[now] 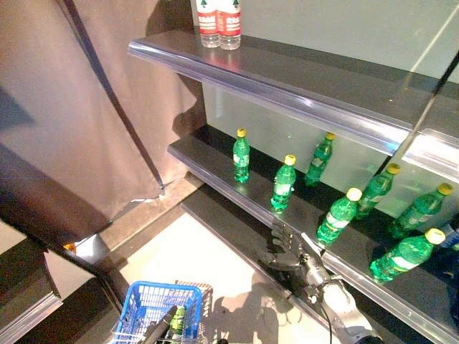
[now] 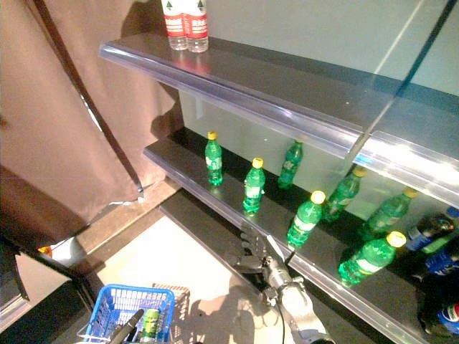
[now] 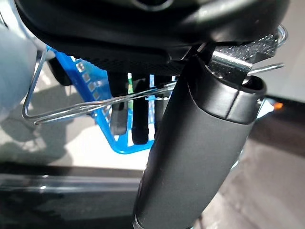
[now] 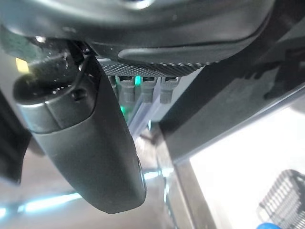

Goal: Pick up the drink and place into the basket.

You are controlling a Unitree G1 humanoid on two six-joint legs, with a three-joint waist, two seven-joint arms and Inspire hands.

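Green bottles with yellow caps (image 1: 284, 185) stand in rows on the middle shelf (image 1: 215, 183). My right hand (image 1: 285, 249) is open with straight fingers, just in front of and below that shelf's front edge, between two of the front bottles (image 1: 336, 217); it holds nothing. Its straight fingers (image 4: 143, 88) show in the right wrist view. My left hand (image 1: 159, 331) is shut on the thin wire handles (image 3: 95, 112) of the blue basket (image 1: 136, 301), which hangs low at the left. A green drink (image 1: 177, 321) lies in the basket.
Clear bottles with red labels (image 1: 219, 21) stand on the top shelf. Dark drinks with blue labels (image 2: 434, 240) stand at the right end of the middle shelf. A brown curtain (image 1: 72, 107) hangs at the left. A lower dark shelf (image 1: 222, 229) runs under the hand.
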